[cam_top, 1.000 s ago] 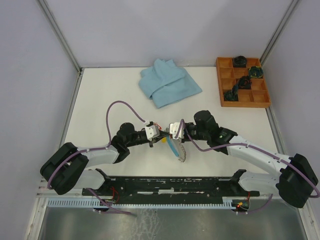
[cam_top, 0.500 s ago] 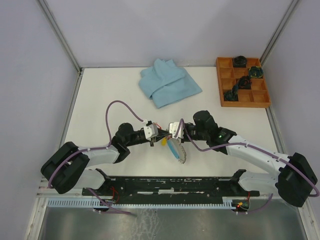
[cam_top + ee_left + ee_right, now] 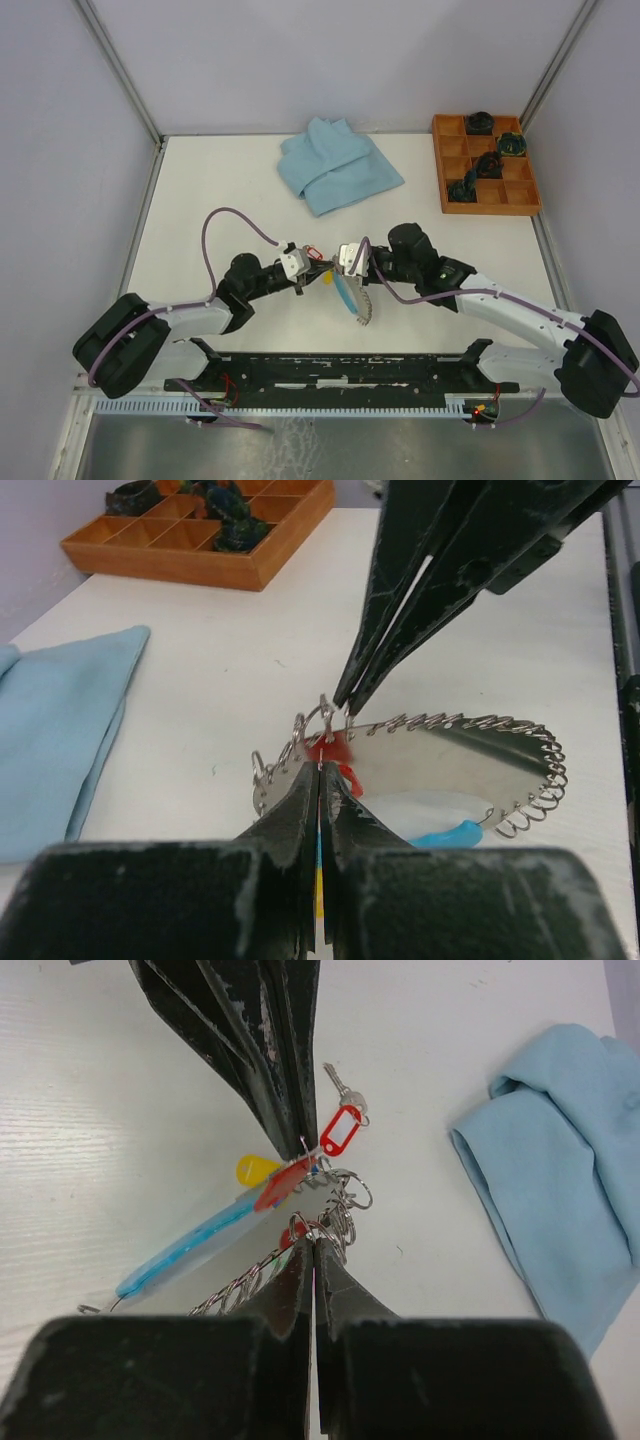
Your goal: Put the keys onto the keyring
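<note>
Two claws, one keyring, one plainly visible key, one cloth, one tray.

keyring centre front, cloth behind it, tray at back right

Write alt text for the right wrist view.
Two shut black hands meet tip to tip over a white table: the right hand, from below, pinches the coiled grey keyring; the left hand, from above, pinches at a red-tagged key. A light-blue cloth lies at right.

I record left arm drawn back leftward in the top view, shoulder lower, cable loop swung left and flatter, left gripper rolled, body now tilted.
</note>
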You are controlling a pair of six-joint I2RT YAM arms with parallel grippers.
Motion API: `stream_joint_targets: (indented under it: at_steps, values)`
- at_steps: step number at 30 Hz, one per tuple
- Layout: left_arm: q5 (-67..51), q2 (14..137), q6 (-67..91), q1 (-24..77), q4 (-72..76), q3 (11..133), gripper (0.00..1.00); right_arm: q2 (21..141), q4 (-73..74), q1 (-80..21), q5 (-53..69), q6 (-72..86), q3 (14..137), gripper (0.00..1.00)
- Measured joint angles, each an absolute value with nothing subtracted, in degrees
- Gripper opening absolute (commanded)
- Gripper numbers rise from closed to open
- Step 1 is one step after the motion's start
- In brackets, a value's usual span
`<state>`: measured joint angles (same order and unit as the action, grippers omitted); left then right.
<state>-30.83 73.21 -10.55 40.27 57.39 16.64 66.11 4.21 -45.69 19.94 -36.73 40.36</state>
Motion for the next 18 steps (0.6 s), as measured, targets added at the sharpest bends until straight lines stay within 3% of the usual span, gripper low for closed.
stream_joint_targets:
  at_steps: [11,18]
  values:
    - [-17.4,70.5,-4.1,41.3,51.3,15.4,0.03,57.4,7.6,-45.7,12.7,-35.3,39.5,0.01]
    - [-16.1,78.7,-1.7,43.4,48.1,16.1,0.03,52.9,9.2,-45.7,9.9,-34.3,38.6,0.01]
